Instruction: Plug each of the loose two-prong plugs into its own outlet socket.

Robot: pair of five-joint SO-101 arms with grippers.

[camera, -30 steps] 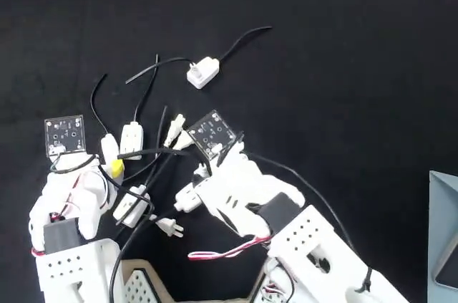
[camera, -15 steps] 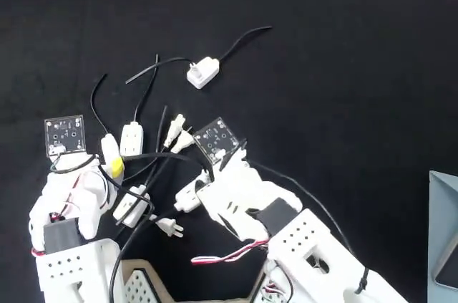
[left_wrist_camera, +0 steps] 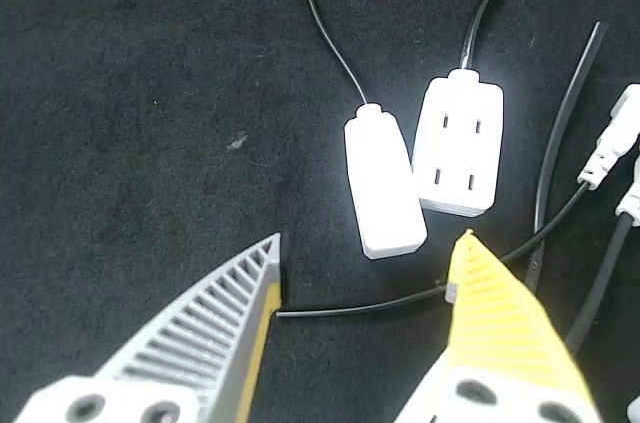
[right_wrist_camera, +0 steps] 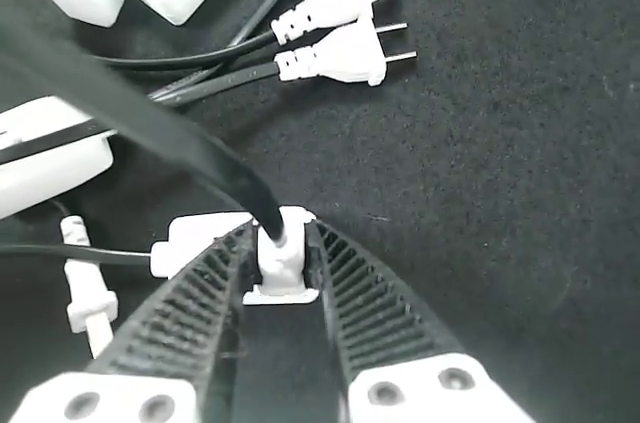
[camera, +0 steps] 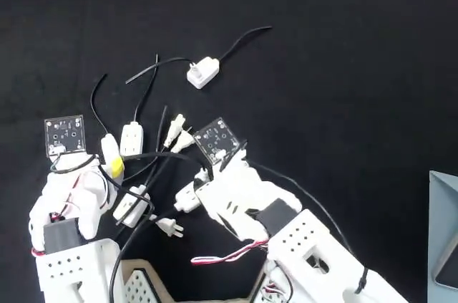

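Note:
My right gripper (right_wrist_camera: 281, 243) is shut on a small white plug (right_wrist_camera: 279, 261) whose black cord (right_wrist_camera: 150, 118) runs off past the fingers. In the high view this gripper (camera: 203, 174) sits mid-table, near the front. Two loose white two-prong plugs (right_wrist_camera: 335, 58) lie side by side just beyond it (camera: 176, 133). My left gripper (left_wrist_camera: 370, 243) is open just short of a white outlet block (left_wrist_camera: 460, 143) with slots facing up and a second white block (left_wrist_camera: 383, 183) beside it. In the high view the left gripper (camera: 107, 167) is at the front left.
Another white outlet (camera: 202, 71) with a black cord lies farther back. A further white block (camera: 132, 205) and a small loose plug (camera: 169, 227) lie between the arms amid crossing black cords (camera: 154, 160). A grey box (camera: 444, 231) stands at the right edge.
My right gripper has come down slightly with the plug in it. The left arm has not moved.

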